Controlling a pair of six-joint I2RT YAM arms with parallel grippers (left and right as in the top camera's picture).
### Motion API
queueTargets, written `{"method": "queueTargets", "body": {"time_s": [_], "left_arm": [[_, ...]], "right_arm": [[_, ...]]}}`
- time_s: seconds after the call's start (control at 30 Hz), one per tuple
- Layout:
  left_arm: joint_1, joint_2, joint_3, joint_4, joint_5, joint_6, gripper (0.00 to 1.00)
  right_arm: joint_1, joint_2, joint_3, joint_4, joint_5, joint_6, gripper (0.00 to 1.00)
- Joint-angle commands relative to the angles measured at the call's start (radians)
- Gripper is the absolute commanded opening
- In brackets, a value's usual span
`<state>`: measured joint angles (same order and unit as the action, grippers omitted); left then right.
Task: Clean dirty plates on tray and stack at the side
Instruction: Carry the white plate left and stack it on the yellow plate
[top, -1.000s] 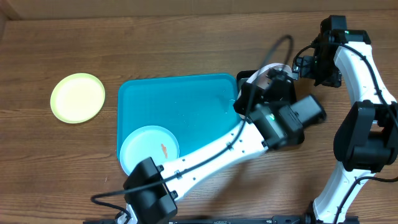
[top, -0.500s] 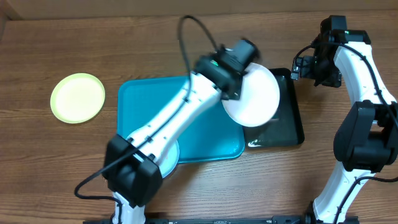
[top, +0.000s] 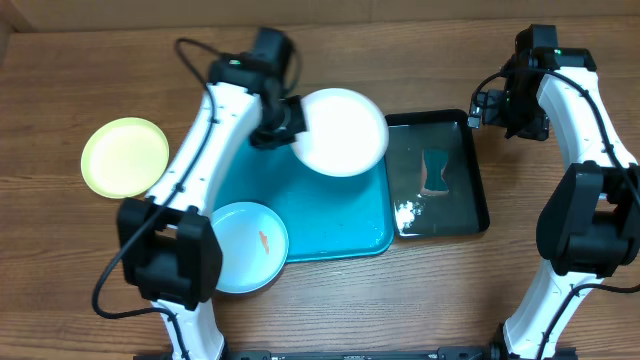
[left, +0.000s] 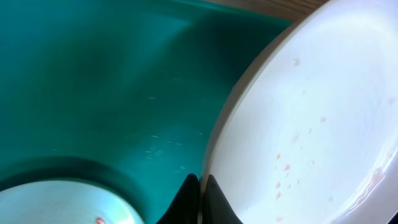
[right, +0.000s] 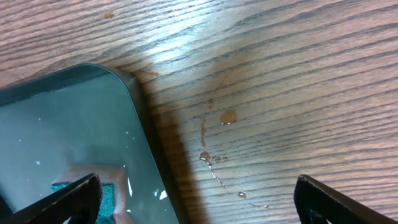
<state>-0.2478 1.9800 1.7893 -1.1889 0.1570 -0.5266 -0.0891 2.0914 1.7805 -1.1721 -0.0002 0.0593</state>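
Three plates are in sight. The left arm (top: 215, 130) reaches up from the near edge of the table (top: 80, 60) along the left side of the blue tray (top: 330, 215), then bends at the wrist toward the right. The left gripper (left: 200, 186) is squeezed tight on the rim of the white plate (top: 343, 132). In the wrist view its two dark fingers (left: 186, 193) pinch the plate's edge, and small pink specks show on the plate's inside. The white plate is over the far right corner of the blue tray, and part of it sticks out past the tray's far edge. I cannot tell if it touches the tray.

The light blue plate (top: 240, 248) lies on the near left corner of the tray and has a small orange smear on it. The yellow-green plate (top: 125, 157) lies on the table, left of the tray and apart from it.

The right arm (top: 580, 110) stands folded at the right side. The right gripper (right: 198, 186) is spread wide and holds nothing. It hangs over the far right corner of the black tray (top: 478, 190), where a few wet drops (right: 228, 116) lie on the wood. A sponge (top: 433, 172) lies in the black tray.
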Motion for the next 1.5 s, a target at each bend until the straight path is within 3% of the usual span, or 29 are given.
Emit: {"method": "queueTargets", "body": {"time_s": [0.0, 0.53, 0.8, 1.07, 1.47], "left_arm": [[0.096, -0.011, -0.032, -0.01, 0.027, -0.025, 0.04], [0.604, -0.011, -0.066, -0.128, 0.028, -0.024, 0.04], [0.815, -0.011, -0.066, -0.168, -0.048, -0.015, 0.04], [0.906, -0.011, -0.066, -0.151, -0.117, -0.022, 0.04], [0.897, -0.011, -0.066, -0.108, -0.184, -0.057, 0.04]], "right_arm": [[0.003, -0.032, 0.018, 0.001, -0.001, 0.003, 1.0], [0.003, -0.032, 0.018, 0.001, -0.001, 0.003, 1.0], [0.003, -0.032, 0.018, 0.001, -0.001, 0.003, 1.0], [0.003, -0.032, 0.018, 0.001, -0.001, 0.003, 1.0], [0.003, -0.032, 0.018, 0.001, -0.001, 0.003, 1.0]]}}
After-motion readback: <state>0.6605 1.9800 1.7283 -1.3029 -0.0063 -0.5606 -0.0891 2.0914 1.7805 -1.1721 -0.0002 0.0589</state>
